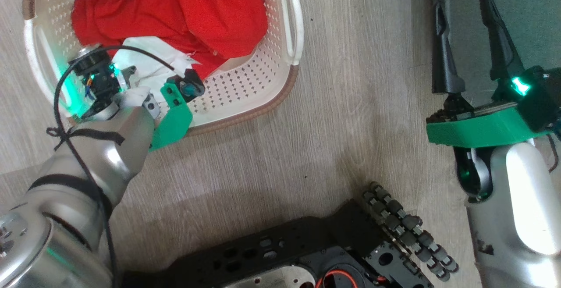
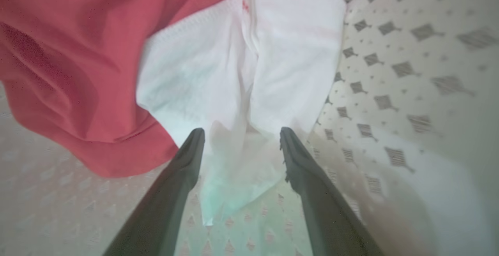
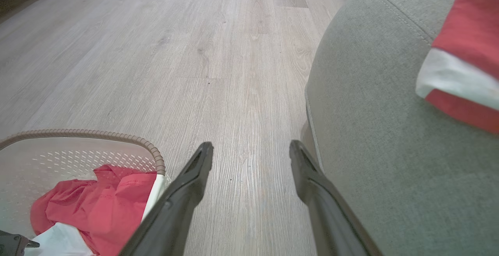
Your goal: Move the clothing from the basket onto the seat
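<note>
The red clothing (image 1: 184, 12) looked light, limp and slippery. The left end effector (image 2: 241, 135), fingers apart, straddled its white panel (image 2: 218, 76), a soft fold worth pinching. The right end effector (image 3: 251, 149) hung spread.

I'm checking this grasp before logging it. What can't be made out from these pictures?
- Head view: fingertips of the left gripper, hidden behind its own wrist.
- Left wrist view: whether they touch the clothing; the fabric there is blurred.
- Right wrist view: the garment on the seat, cut off by the right edge.
</note>
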Motion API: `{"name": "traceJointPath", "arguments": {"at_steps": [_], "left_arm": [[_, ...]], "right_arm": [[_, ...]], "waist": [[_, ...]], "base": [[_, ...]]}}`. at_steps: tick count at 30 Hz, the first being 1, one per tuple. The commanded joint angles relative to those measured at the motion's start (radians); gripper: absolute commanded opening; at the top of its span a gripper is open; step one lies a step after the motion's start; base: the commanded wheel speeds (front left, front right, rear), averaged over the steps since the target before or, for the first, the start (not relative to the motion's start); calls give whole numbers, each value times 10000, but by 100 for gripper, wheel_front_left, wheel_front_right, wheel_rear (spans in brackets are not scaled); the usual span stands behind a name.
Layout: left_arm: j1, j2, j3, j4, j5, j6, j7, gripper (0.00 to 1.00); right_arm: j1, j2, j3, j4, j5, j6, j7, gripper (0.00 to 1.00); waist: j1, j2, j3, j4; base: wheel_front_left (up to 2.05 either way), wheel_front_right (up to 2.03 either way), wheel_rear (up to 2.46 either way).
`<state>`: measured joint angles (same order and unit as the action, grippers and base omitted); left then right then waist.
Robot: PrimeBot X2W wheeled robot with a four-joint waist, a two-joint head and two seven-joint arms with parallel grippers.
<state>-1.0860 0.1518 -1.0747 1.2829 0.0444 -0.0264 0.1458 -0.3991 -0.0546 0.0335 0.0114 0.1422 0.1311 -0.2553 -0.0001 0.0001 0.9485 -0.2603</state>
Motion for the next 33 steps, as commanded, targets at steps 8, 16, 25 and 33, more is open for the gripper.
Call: {"name": "traceJointPath", "arguments": {"at_steps": [8, 16, 25, 33], "left_arm": [[-171, 64, -216, 52, 144, 403, 68, 100], [-352, -138, -277, 52, 5, 363, 56, 100], [-522, -385, -575, 58, 23, 207, 475, 100], [-655, -464, -771, 63, -41, -61, 889, 0]], "right_arm": [[761, 43, 39, -607, 54, -4, -65, 100], [985, 43, -129, -885, -10, -4, -65, 100], [1125, 43, -64, -1152, 33, -4, -65, 100], [890, 43, 50, -1099, 88, -4, -65, 100]], "waist": [[1, -1, 144, 192], [1, -1, 326, 392], [1, -1, 447, 629], [1, -1, 354, 640]], "base": [[0, 0, 0], [0, 0, 0], [0, 0, 0], [0, 0, 0]]}}
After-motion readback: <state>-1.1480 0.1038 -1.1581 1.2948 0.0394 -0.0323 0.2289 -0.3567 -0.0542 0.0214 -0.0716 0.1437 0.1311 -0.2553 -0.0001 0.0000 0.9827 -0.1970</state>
